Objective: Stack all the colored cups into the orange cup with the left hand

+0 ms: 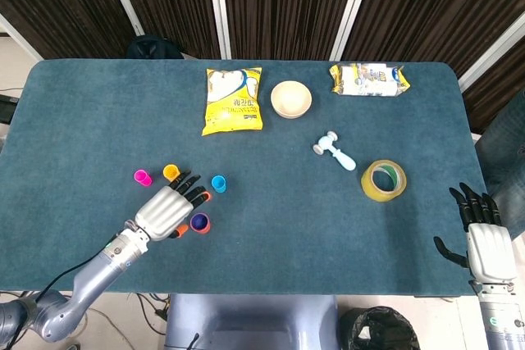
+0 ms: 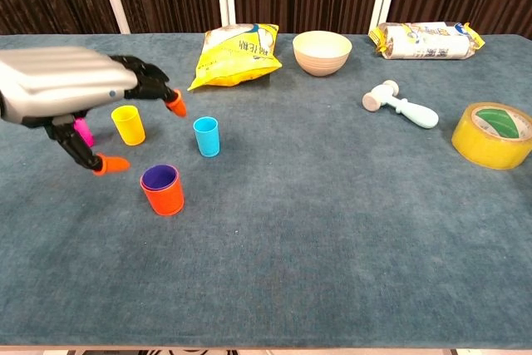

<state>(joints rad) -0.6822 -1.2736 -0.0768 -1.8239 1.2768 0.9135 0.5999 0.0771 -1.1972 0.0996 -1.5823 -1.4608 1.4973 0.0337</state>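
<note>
Purple cup (image 2: 160, 177) nested inside orange cup (image 2: 164, 194) near worktop (image 2: 332, 230) front-left edge; left hand (image 2: 66, 89) fingers (image 2: 174, 104) released, spread, beside stack. Yellow cup (image 2: 128, 124), blue cup (image 2: 207, 136), pink cup (image 1: 142, 177) stand loose behind.

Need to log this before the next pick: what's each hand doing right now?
Left hand: open, holding nothing, above the table beside the orange cup.
Right hand: open, holding nothing, at the table's edge.
</note>
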